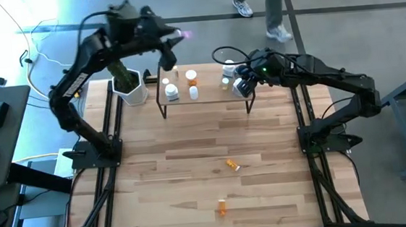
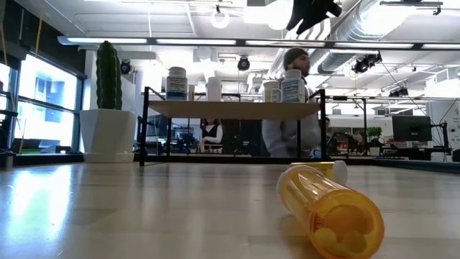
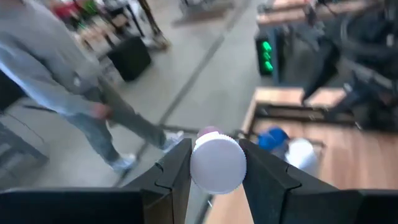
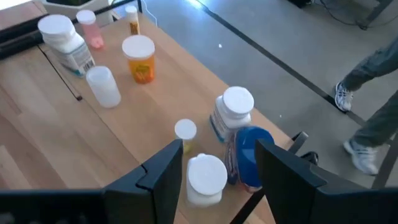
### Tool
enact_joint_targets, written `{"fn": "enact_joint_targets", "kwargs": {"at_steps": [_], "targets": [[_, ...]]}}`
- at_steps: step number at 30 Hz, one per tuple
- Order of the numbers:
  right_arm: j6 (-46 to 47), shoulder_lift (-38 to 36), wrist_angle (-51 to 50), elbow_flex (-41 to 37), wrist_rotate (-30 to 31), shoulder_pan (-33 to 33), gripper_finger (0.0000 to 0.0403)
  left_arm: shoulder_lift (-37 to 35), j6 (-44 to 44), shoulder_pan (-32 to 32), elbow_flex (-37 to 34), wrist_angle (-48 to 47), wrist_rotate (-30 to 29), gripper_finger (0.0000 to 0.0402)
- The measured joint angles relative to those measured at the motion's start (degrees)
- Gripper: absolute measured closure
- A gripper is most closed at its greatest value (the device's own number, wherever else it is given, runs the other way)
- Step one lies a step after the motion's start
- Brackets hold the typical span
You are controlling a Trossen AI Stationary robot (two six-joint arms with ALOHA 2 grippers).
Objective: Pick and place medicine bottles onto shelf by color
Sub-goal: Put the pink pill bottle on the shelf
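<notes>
High view: left gripper (image 1: pixel 180 35) is held raised behind the shelf (image 1: pixel 205 99); right gripper (image 1: pixel 240 84) is positioned at its right end.
Low view: an orange bottle (image 2: pixel 332 208) is laid on the table (image 2: pixel 144 208).
Left wrist view: a white-capped bottle (image 3: pixel 217 163) is clamped.
Right wrist view: fingers (image 4: pixel 163 172) are spread above a white bottle (image 4: pixel 205 180) and a blue bottle (image 4: pixel 250 155).

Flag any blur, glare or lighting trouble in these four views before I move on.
Left wrist view: the person and floor behind are smeared by motion blur, while the white-capped bottle between the left gripper fingers stays fairly sharp. Low view: the near orange bottle is soft, and ceiling lights blow out. High view: bluish daylight washes the upper left. Right wrist view: evenly lit, clear.
</notes>
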Motion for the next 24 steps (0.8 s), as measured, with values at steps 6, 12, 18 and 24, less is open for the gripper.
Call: {"fn": "enact_joint_targets", "kwargs": {"at_steps": [6,12,18,24], "targets": [[1.6,0.0,-0.8,0.0,0.0,0.0,0.0213,5.1,-0.6,-1.0,0.3,-3.2,4.7,0.0289],[1.6,0.0,-0.7,0.0,0.0,0.0,0.0213,10.3,0.0,-2.4,0.3,-5.8,6.8,0.0289],[1.9,0.0,-0.7,0.0,0.0,0.0,0.0213,14.4,0.7,-3.7,0.3,-9.0,6.8,0.0289],[3.0,0.0,-0.7,0.0,0.1,0.0,0.0213,17.3,1.0,-5.0,0.3,-11.1,6.8,0.0289]]}}
